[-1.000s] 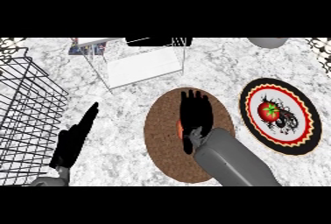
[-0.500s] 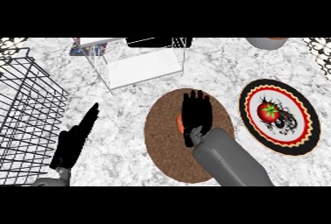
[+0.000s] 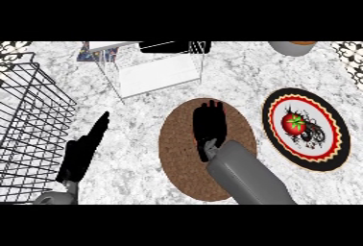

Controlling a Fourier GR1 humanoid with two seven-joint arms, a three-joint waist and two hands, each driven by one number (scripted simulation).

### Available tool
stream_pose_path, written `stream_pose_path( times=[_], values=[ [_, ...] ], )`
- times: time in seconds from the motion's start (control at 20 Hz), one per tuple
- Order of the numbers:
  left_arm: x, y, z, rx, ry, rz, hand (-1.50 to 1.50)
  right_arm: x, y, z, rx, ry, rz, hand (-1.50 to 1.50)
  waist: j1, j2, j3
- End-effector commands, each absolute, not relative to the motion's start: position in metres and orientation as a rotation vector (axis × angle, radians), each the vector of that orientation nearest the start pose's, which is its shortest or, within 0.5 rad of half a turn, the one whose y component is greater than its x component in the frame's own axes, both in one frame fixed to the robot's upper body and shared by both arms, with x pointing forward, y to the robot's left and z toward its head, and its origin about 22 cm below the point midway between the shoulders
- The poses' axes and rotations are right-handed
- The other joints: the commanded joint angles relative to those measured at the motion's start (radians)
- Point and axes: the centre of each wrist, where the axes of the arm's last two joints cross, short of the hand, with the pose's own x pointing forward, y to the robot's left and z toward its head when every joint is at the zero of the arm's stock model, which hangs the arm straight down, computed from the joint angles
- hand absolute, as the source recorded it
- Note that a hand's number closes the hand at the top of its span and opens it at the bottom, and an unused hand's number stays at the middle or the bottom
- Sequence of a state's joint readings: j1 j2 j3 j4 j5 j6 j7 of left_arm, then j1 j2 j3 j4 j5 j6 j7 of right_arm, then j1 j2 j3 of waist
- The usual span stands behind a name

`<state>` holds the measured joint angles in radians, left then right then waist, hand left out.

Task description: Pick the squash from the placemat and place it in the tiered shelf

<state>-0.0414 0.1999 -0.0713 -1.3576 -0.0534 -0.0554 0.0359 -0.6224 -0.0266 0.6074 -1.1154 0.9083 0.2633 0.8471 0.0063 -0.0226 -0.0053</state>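
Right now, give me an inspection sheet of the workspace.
Surface: marbled grey-white counter.
Job's things: round brown placemat; squash not visible, right hand over the mat; white tiered shelf behind it.
Clutter: tomato on patterned plate; black wire basket at left; bowl at top edge.
Hands: right hand on placemat, fingers straight; left hand open beside basket.
Cables: nothing seen.
Surroundings: patterned floor beyond the counter at the upper corners.

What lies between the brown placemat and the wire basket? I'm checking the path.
In the head view, the left hand rests open on bare counter between placemat and basket.
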Motion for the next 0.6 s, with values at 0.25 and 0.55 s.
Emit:
stream_pose_path(
  times=[0.25, 0.55],
  values=[
    [0.232, 0.263, -0.034, 0.109, -1.326, -0.28, 0.0, 0.298, -0.049, 0.063, -1.021, -0.923, 1.303, 1.5, -0.006, 0.02, 0.005],
    [0.235, 0.271, -0.028, 0.11, -1.321, -0.277, 0.0, 0.294, -0.073, 0.084, -0.881, -1.02, 1.161, 1.5, -0.007, 0.02, 0.006]
  ],
)
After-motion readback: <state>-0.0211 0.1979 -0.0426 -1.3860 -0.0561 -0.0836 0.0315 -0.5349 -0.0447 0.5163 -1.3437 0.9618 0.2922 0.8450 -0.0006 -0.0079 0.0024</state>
